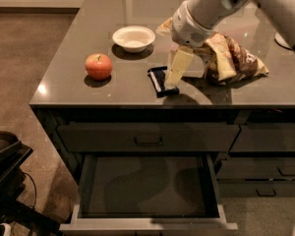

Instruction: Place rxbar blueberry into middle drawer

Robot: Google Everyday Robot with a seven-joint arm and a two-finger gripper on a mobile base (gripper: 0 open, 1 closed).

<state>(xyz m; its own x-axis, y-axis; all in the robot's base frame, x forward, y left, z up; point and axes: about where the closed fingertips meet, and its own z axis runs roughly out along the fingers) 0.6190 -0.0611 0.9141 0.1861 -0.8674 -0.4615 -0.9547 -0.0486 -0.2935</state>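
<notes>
Just beside the gripper (173, 81) lies the rxbar blueberry (157, 79).

A crumpled tan chip bag (232, 62) crowded one side of the pale gripper (171, 83) above the glossy grey countertop (113, 91); the opposite side lay open.

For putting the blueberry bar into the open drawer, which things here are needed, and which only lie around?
Needed: rxbar blueberry, on the counter; middle drawer, pulled open; gripper, low over the bar.
Lying about: apple; white bowl; chip bag.
</notes>
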